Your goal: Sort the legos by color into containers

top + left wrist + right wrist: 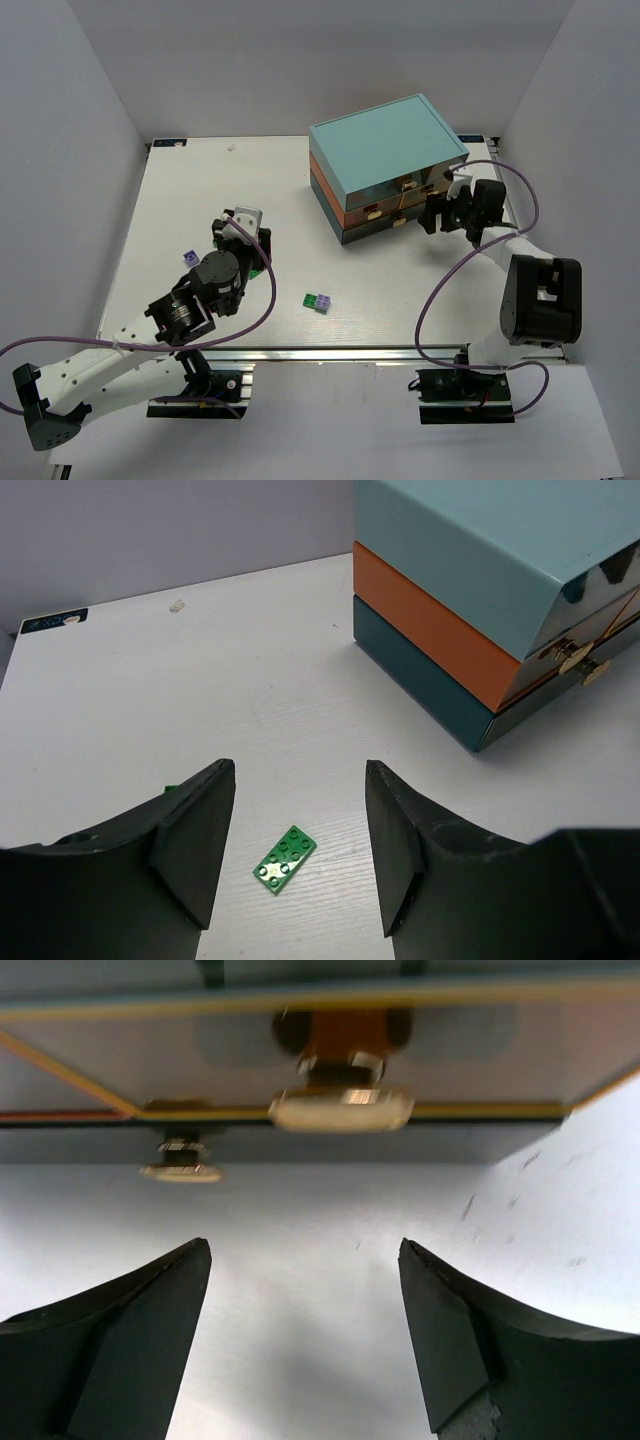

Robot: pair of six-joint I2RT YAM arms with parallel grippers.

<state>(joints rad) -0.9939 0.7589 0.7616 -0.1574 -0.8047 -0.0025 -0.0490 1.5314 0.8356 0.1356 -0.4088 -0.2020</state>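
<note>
Sorting is not finished, as I judge it: several legos lie loose on the counter (pixel 190 190), and no view shows the inside of any drawer. The chest (pixel 388 150) stands at the far right of the counter, and its drawers look pushed in, so what they hold cannot be told.

The jaws of the left arm (pixel 185 310) stand apart and hold nothing. A flat green brick (pixel 285 857) lies on the counter between them, touching neither one. A lilac brick (pixel 189 257) lies just to the left of this arm, and a green and lilac pair (pixel 318 301) rests near the front edge, well apart from the chest.

The jaws of the right arm (pixel 525 285) are also apart and empty. They face the front of the chest, close to a cream-gold handle (pixel 341 1110), with a second handle (pixel 180 1172) lower and to the left.

What is left, I think: a drawer must be pulled out, and each loose brick must go into its colour.
</note>
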